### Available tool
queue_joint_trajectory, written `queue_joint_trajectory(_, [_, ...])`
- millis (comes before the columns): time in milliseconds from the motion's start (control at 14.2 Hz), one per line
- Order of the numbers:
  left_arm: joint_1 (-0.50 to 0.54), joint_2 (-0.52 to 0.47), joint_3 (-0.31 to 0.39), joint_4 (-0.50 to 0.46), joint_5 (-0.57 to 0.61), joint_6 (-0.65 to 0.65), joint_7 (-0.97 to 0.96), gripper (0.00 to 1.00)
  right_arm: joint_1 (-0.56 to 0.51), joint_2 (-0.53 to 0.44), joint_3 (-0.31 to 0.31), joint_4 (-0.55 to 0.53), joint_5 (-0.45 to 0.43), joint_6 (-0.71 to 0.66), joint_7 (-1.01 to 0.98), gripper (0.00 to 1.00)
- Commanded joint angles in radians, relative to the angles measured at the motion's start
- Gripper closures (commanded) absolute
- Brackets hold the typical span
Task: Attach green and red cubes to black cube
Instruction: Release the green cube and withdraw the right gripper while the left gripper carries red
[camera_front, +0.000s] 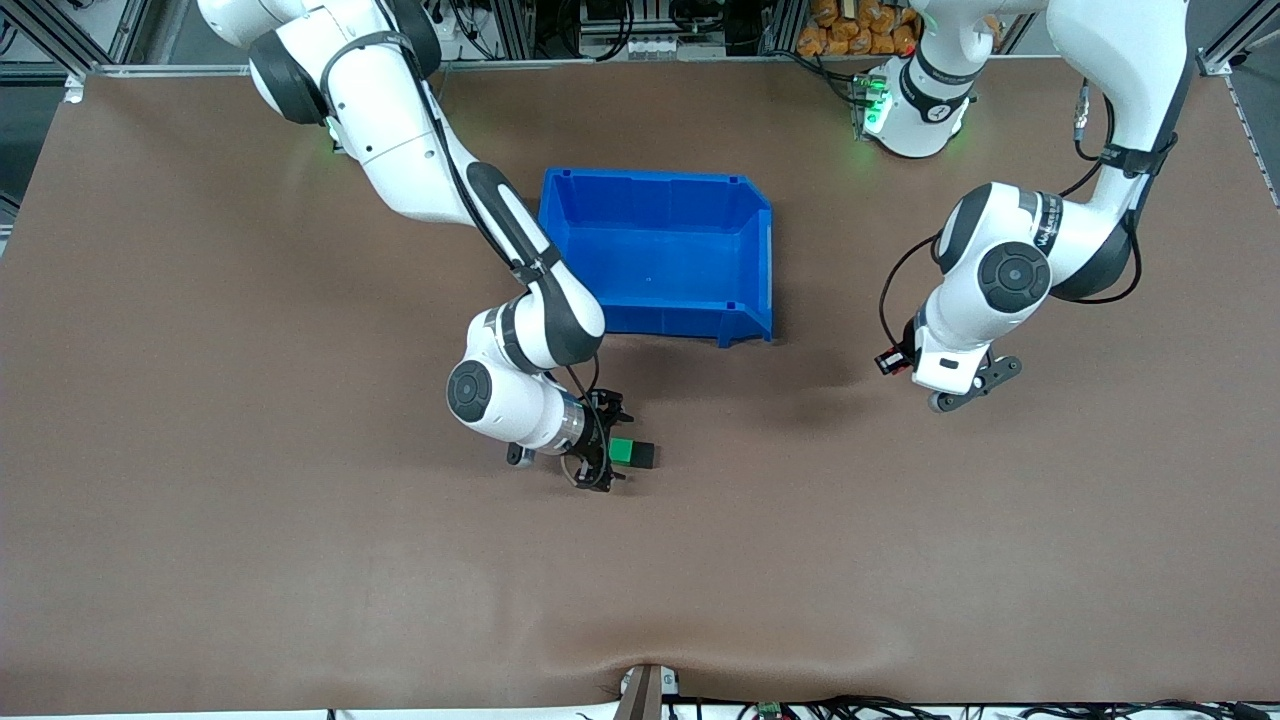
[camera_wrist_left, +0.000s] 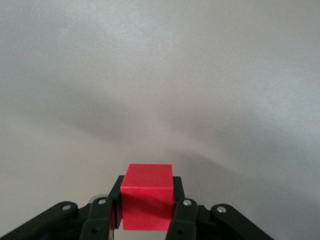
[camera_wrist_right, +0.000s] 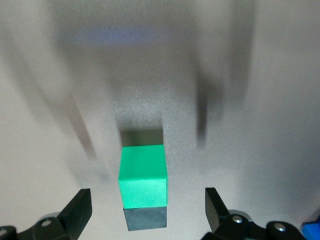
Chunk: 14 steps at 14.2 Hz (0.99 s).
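Note:
The green cube (camera_front: 623, 452) and the black cube (camera_front: 645, 456) lie touching side by side on the brown table, the black one toward the left arm's end. My right gripper (camera_front: 611, 449) is open, low around them, a finger on each side. In the right wrist view the green cube (camera_wrist_right: 143, 175) and the black cube (camera_wrist_right: 145, 218) sit between the spread fingers of my right gripper (camera_wrist_right: 147, 200). My left gripper (camera_front: 972, 392) hovers over bare table toward the left arm's end. In the left wrist view it (camera_wrist_left: 146, 216) is shut on the red cube (camera_wrist_left: 146, 192).
An empty blue bin (camera_front: 680, 320) stands farther from the front camera than the joined cubes, beside the right arm's forearm. The brown table top is smooth at the edge nearest the front camera.

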Motion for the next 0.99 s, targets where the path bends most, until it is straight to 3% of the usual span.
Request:
queue_joint_trajectory(0, [-0.027, 0.006, -0.01, 0.071, 0.012, -0.083, -0.053, 1.0, -0.029, -0.014, -0.023, 0.039, -0.001, -0.11, 0.003, 0.0])
queue_joint_trajectory(353, [-0.078, 0.015, -0.044, 0.117, 0.004, -0.098, -0.18, 1.0, -0.125, -0.042, -0.043, 0.145, -0.179, -0.41, -0.059, 0.0])
queue_joint_trajectory(495, [-0.078, 0.015, -0.056, 0.117, -0.007, -0.098, -0.182, 1.0, -0.155, -0.078, -0.045, 0.145, -0.244, -0.423, -0.27, 0.0])
queue_joint_trajectory(636, [-0.079, 0.015, -0.091, 0.119, -0.033, -0.098, -0.185, 1.0, -0.201, -0.089, -0.049, 0.145, -0.253, -0.438, -0.453, 0.0])
queue_joint_trajectory(777, [-0.09, 0.016, -0.107, 0.125, -0.056, -0.098, -0.185, 1.0, -0.239, -0.123, -0.069, 0.145, -0.334, -0.513, -0.625, 0.0])
queue_joint_trajectory(919, [-0.11, 0.033, -0.11, 0.157, -0.07, -0.098, -0.189, 1.0, -0.297, -0.129, -0.074, 0.147, -0.351, -0.576, -0.839, 0.0])
